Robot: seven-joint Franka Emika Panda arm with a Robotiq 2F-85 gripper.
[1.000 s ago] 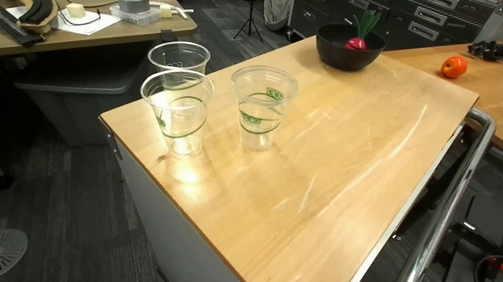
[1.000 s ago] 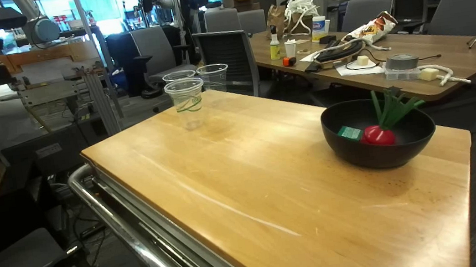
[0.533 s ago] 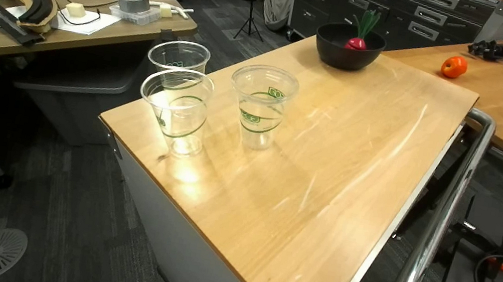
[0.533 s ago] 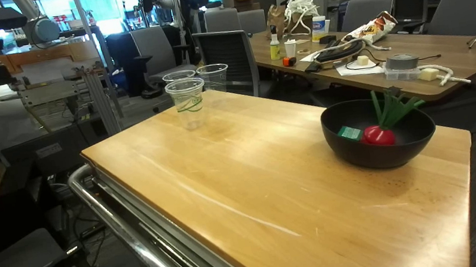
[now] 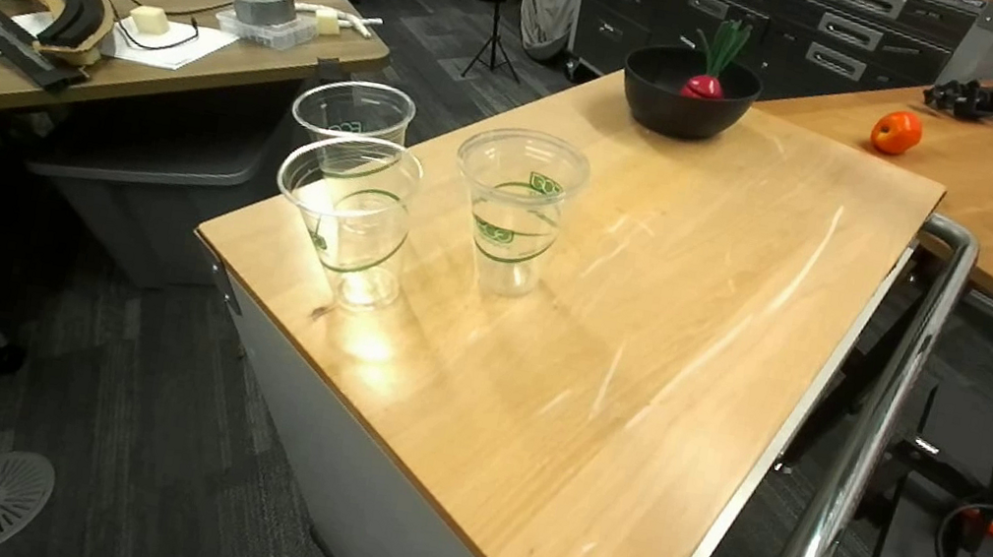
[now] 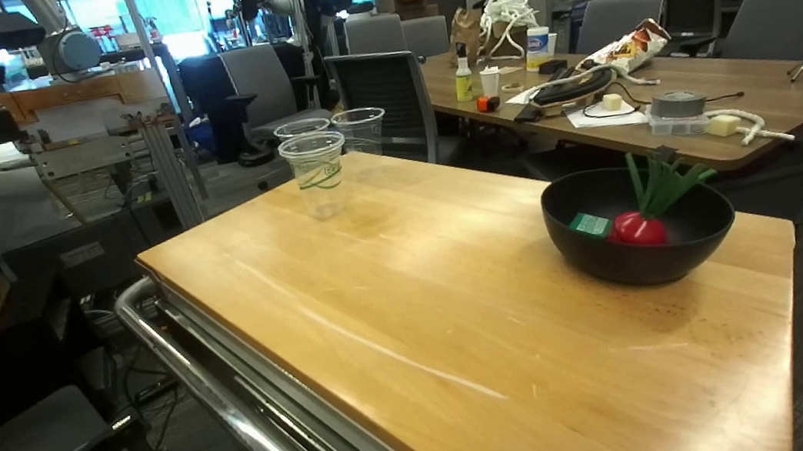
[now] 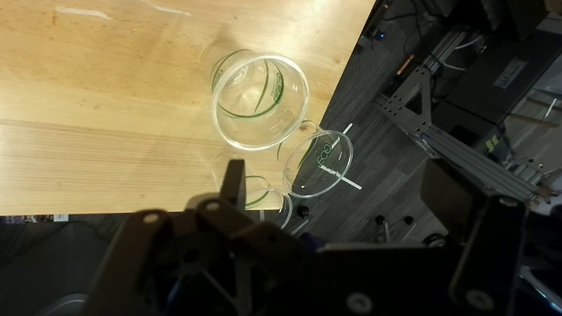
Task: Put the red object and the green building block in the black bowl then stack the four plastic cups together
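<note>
the cups point(image 7: 257, 103) stand beyond the tool point(image 7: 334, 182) (jaws apart); one partly hidden

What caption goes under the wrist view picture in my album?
Clear plastic cups near the corner of a wooden tabletop, the robot's jaws wide open.

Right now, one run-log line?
pincer: open, empty | toy radish, green block: in black bowl | clear plastic cups: upright, three spots, stacking unfinished
</note>
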